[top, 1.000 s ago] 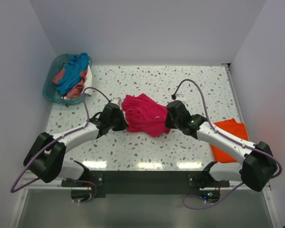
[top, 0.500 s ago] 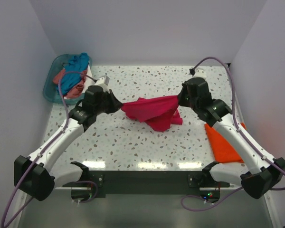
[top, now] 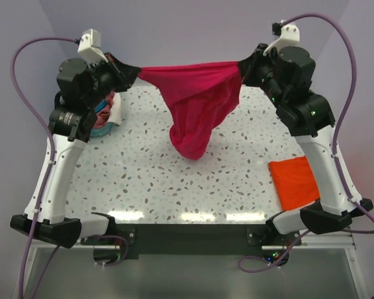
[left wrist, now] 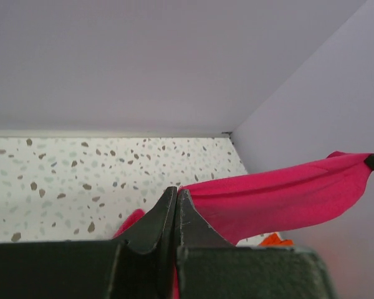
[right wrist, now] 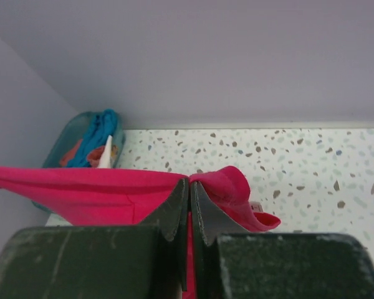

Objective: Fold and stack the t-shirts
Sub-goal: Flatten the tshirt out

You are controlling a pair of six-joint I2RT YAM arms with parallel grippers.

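Hanging in the air across the upper middle of the top view, the magenta t-shirt (top: 196,103) is stretched between both arms, and its long axis runs from left to right along the taut upper edge. The rest of the cloth sags from this edge into a narrow pouch that points down toward the counter (top: 143,180); I cannot tell if its lowest tip touches the surface.

The left end effector (top: 132,70) is clenched on the left end of the edge, and the left wrist view shows its fingers pressed together with pink cloth between them. The right end effector (top: 242,66) grips the right end in the same way. So each arm is at one end, and neither is nearer to the hanging middle.

To lay the shirt flat, I judge both arms must come down together and keep the edge stretched.

The folded orange t-shirt (top: 296,182) lies on the counter at the lower right, well apart. The teal basin (top: 103,128) with more shirts sits at the left, mostly hidden behind the left arm. Below the pouch I see only speckled counter.
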